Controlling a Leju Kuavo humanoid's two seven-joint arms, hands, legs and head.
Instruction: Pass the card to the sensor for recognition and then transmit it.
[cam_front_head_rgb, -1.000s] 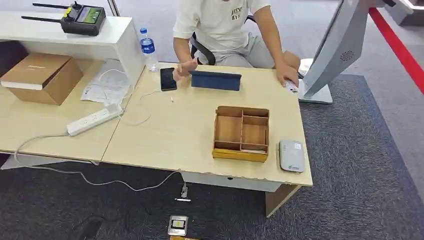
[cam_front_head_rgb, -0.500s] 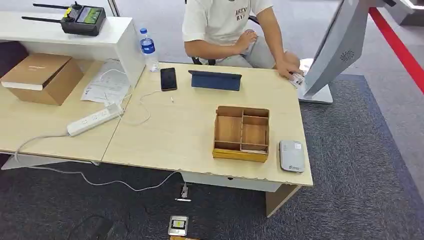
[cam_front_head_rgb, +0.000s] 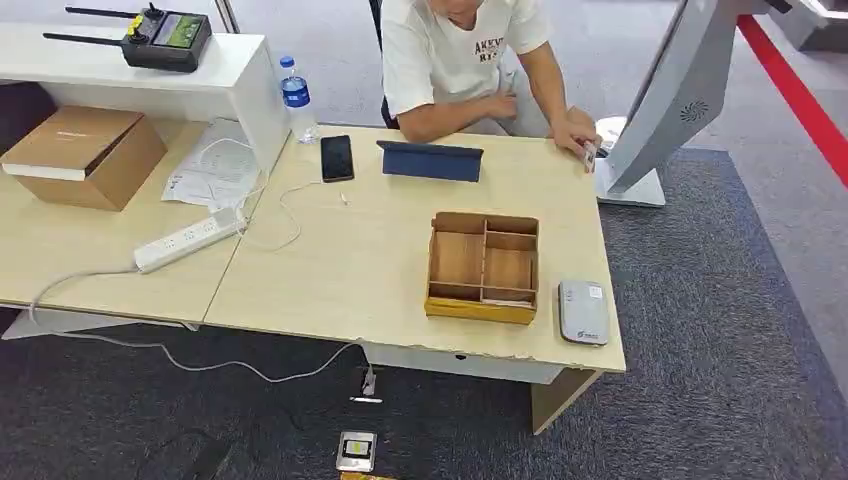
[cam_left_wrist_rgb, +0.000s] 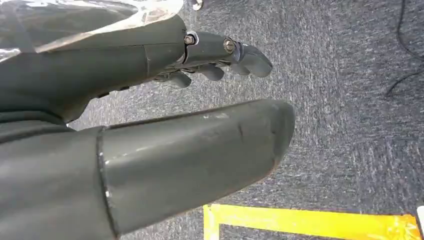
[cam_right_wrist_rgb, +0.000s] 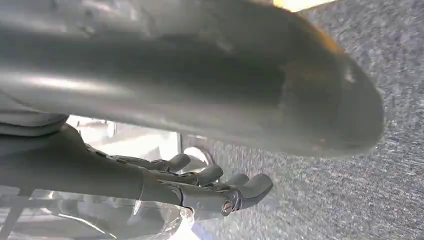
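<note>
table (cam_front_head_rgb: 380, 270) of light wood carries a compartmented wooden tray (cam_front_head_rgb: 484, 266) with the grey sensor (cam_front_head_rgb: 583, 311) just beside it near the front edge. seated person's hand (cam_front_head_rgb: 572, 138) holds the card (cam_front_head_rgb: 588, 153) at the far corner. left hand (cam_left_wrist_rgb: 150, 115) and right hand (cam_right_wrist_rgb: 190, 150) hang over carpet, fingers apart, holding nothing.

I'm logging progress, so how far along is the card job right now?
Nothing looks done. Both hands hang over the carpet holding nothing: left hand, right hand. The person's hand has a card at the table's far edge. The grey sensor lies untouched; picking, scanning and passing remain.
</note>
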